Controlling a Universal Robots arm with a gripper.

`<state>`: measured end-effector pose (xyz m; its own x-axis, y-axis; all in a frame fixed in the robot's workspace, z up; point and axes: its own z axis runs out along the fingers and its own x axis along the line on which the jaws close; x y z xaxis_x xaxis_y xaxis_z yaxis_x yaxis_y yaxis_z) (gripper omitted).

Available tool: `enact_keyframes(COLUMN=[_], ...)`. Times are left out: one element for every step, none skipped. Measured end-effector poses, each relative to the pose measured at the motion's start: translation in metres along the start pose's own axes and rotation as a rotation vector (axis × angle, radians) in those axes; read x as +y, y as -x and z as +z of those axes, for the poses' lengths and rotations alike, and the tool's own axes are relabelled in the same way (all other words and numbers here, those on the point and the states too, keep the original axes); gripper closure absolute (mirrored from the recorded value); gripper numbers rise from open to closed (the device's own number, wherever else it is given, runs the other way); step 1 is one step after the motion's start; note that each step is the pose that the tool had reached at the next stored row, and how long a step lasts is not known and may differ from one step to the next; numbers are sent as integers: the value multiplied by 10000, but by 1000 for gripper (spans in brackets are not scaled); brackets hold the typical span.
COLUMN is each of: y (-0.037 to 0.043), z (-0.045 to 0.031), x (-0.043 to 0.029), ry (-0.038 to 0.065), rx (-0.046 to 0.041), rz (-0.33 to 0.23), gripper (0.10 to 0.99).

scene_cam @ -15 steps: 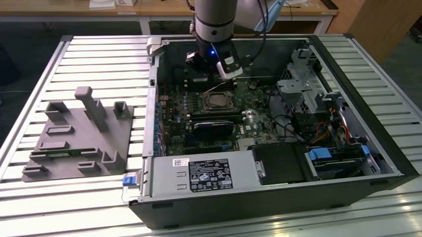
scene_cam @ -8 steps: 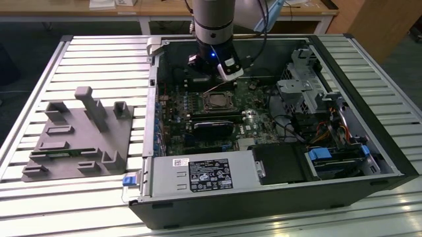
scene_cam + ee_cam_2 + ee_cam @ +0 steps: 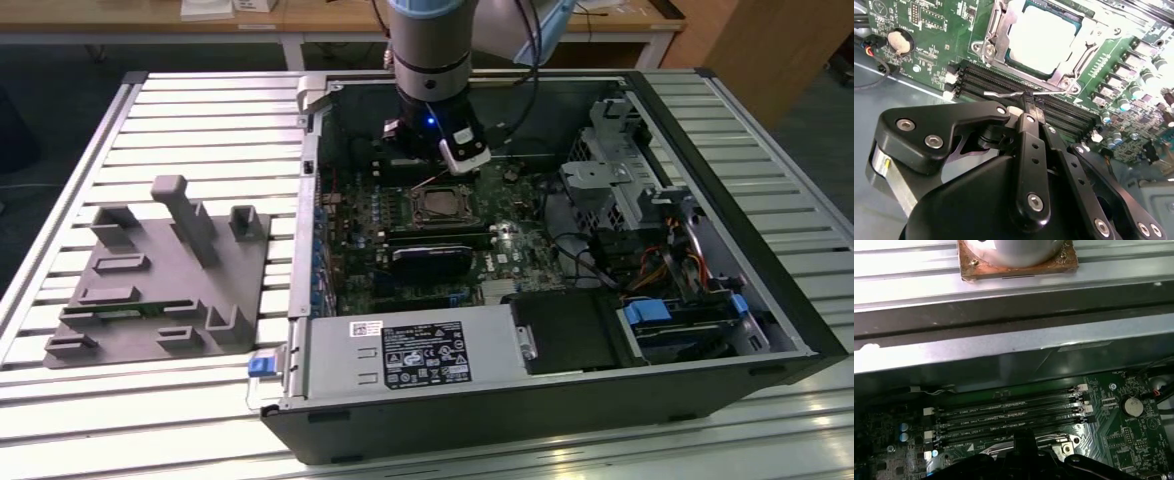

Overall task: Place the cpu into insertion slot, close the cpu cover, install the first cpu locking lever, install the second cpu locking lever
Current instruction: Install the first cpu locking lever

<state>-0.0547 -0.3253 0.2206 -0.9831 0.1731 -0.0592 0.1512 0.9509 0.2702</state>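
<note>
cpu location: cpu sat flat in the insertion slot, mid-board in the open case; bare metal top showed through the frame opening.
cover: cpu cover lay down around the cpu and looked shut, not latched as far as i could judge.
end effector: gripper had its fingers pinched together on the locking lever at its free end, just beside the socket edge facing the memory slots.
exterior view: arm stood at 12 o'clock of the socket, tool pointing down to it.
lever handling: thin bare wire, so probably stiff, springy and slick. it should push back under load. best hold looked like the bent handle end, gripped square so it can't roll.
cpu handling: light, rigid, likely fragile underneath. edges only, but it was already seated.
cover handling: thin sheet metal, hinged. press on the frame, not the chip.
counts: 1 cpu, 1 slot, 1 cover, 1 lever handle clearly seen, second lever not clear.
other counts: 4 memory slots, 1 coin cell, 1 green board.
</note>
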Motion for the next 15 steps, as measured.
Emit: enact_keyframes(y=[4,14,29,45,58,63,64,64,65,64,63,61,58,53,48], z=[12,22,29,35,39,41,41,42,45,50,57,64,72,79,88], x=[-2,-3,-3,-1,1,2,2,2,2,1,-2,-4,-7,-10,-12], ry=[-1,-2,-4,-6,-3,-5,-8,-14,-22,-19,-10,0,13,26,39], rx=[-7,-12,-16,-19,-22,-22,-22,-24,-29,-56,-110,-171,-237,-308,-370], rz=[22,41,56,68,75,76,76,76,73,67,52,34,18,-1,-17], gripper=[980,980,980,980,980,980,980,980,980,980,980,980,980,980,980])
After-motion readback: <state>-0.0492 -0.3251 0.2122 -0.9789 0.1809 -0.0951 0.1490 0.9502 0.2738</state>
